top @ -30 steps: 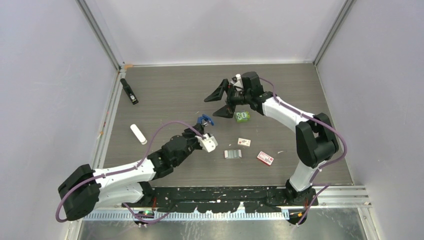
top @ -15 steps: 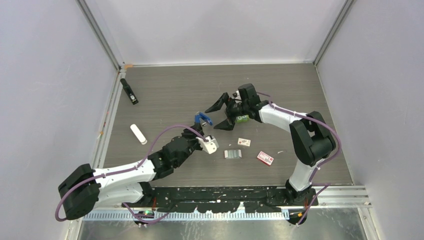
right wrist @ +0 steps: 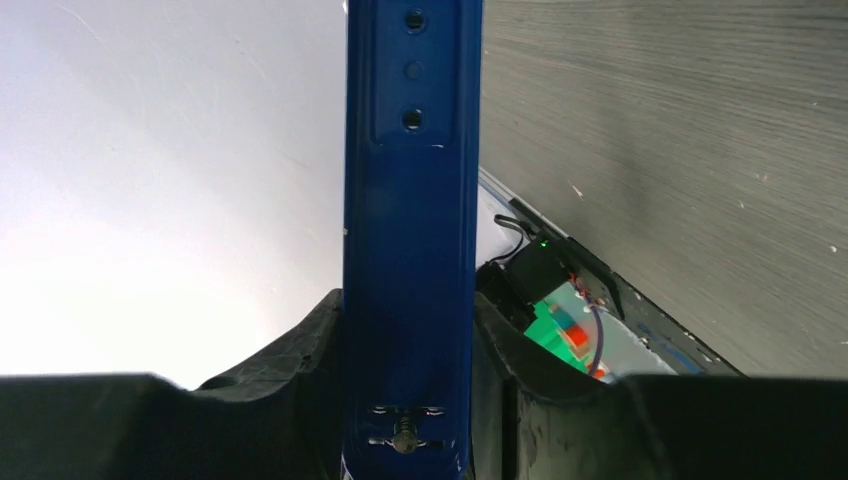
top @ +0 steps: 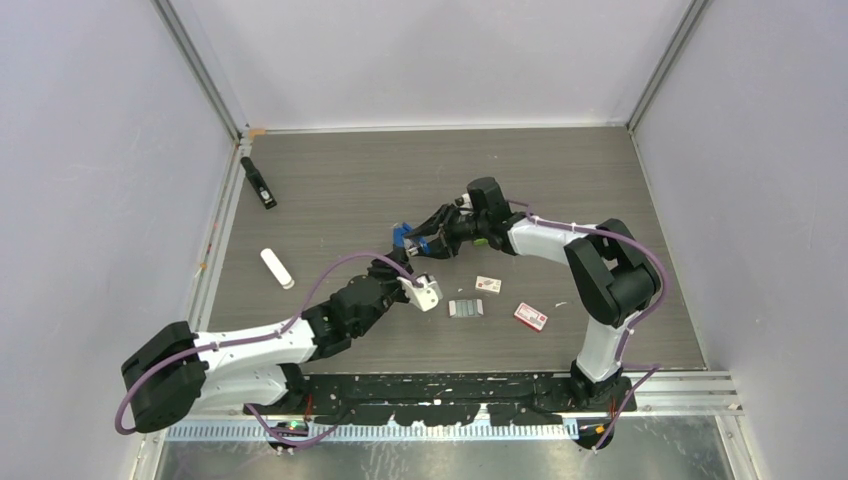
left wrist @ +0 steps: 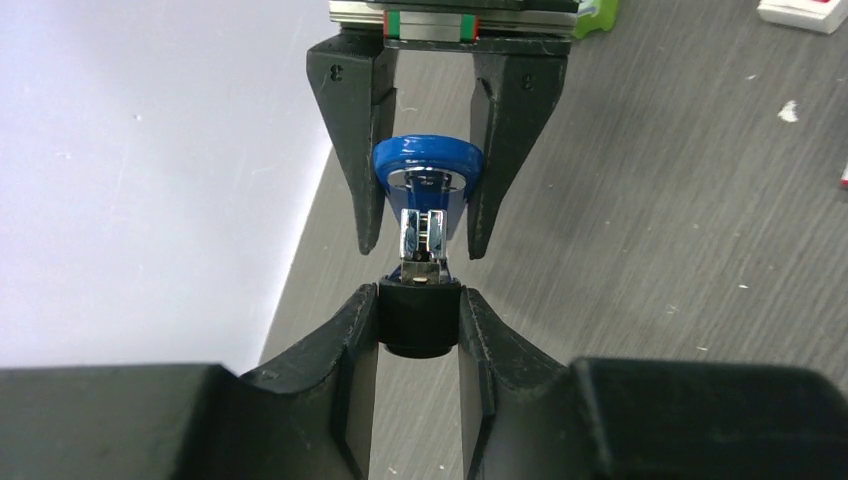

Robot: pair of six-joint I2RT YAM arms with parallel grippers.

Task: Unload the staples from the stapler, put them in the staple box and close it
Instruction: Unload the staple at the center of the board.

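A blue stapler (top: 404, 237) hangs above the middle of the table between both grippers. My left gripper (top: 397, 256) is shut on its black rear end (left wrist: 420, 318). My right gripper (top: 422, 240) comes from the opposite side, its fingers (left wrist: 347, 150) pressed on both sides of the blue head (left wrist: 428, 165). In the right wrist view the blue body (right wrist: 410, 200) fills the gap between the jaws. The chrome magazine (left wrist: 422, 235) shows below the blue head. Silvery strips of staples (top: 465, 308) lie on the table near the left wrist.
Two red-and-white boxes (top: 488, 285) (top: 531, 317) lie right of the staples. A green packet (top: 486, 240) sits under the right arm. A black stapler (top: 258, 183) and a white round stick (top: 277, 268) lie at the left, near the wall.
My right arm has swung down and left from the back of the table to the blue stapler, and its jaws have closed from wide open onto it. The left arm has barely shifted.
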